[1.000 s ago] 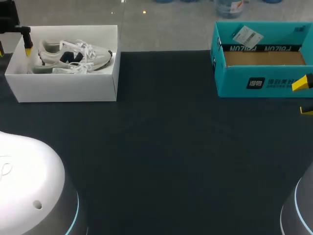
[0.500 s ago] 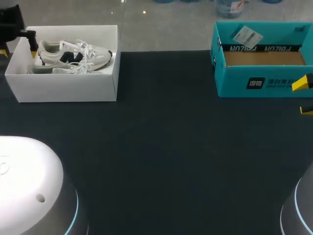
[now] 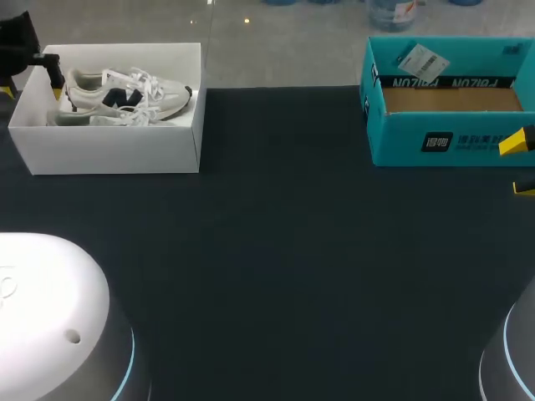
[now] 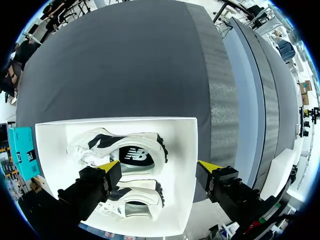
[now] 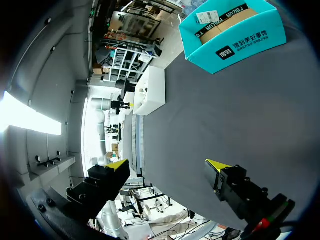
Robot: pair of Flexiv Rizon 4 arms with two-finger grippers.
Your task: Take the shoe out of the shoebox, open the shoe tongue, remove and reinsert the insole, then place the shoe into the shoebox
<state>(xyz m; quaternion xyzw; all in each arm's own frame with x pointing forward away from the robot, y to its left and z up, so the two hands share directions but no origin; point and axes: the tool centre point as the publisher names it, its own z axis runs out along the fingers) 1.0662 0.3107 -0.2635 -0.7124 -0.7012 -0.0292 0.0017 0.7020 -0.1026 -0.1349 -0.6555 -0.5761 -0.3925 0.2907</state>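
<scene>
A matte dark table cover (image 3: 284, 251) stretches nearest, plain and flat. Well off to the right of the white shoebox (image 3: 117, 152), the right gripper (image 5: 168, 165) hangs with its fingers spread wide and nothing between them.

The white shoebox is thin, smooth card, lidless and straight-walled. Two pale sneakers (image 4: 125, 150) stand upright in it, heels toward its left end, with dark side panels, soft uppers and loose white laces (image 3: 138, 83).

At that left end hangs the left gripper (image 4: 159, 170), spread wide and empty. One yellow tip is over the sneakers and the other is outside the end wall, so the fingers straddle the card.

As I judge it, coming down like this would strike or pinch the wall. A light box on smooth cloth would slide or tip. The slack laces could snag a finger, and the closely packed pair might lift together.

Farthest right of the shoebox stands a teal box (image 3: 451, 138), glossy printed card with a brown cardboard inside.
</scene>
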